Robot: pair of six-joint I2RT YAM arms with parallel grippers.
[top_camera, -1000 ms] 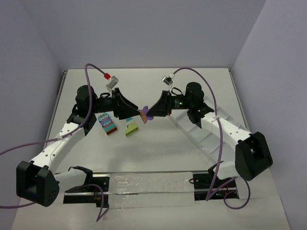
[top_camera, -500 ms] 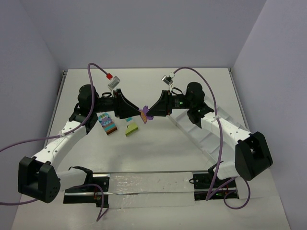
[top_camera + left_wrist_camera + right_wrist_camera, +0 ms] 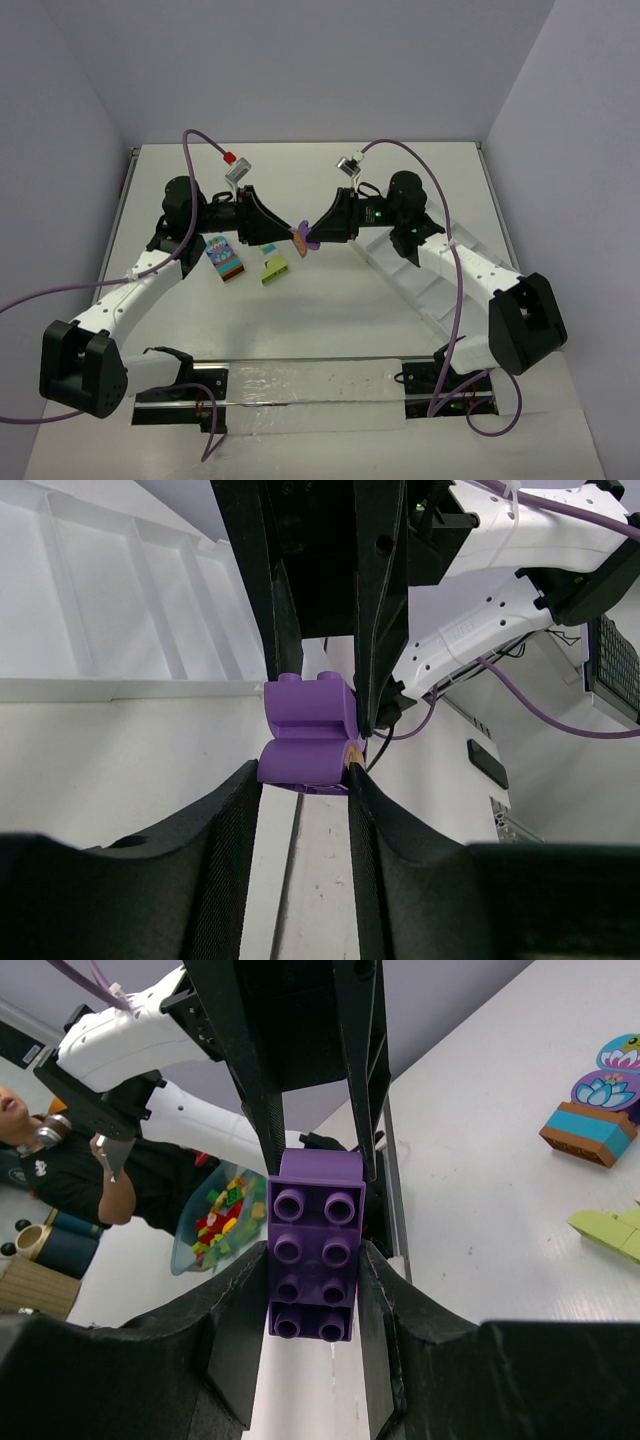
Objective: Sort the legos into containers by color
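Glossy plastic purple brick [image 3: 312, 1245], matt black fingers [image 3: 235, 1320], smooth white tray [image 3: 100, 610]

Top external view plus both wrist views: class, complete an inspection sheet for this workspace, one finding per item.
surface: white table.
job's things: purple lego stack held between both claws; multicoloured clump and lime green bricks lying on the table; white tray on the right side.
clutter: black phone-like object on the white surface by the arm bases.
claws: left claw and right claw both shut on the purple lego stack, from opposite ends.
cables: purple cables loop up behind each claw.
surroundings: pale walls; tub of mixed bricks and a person beyond the table.
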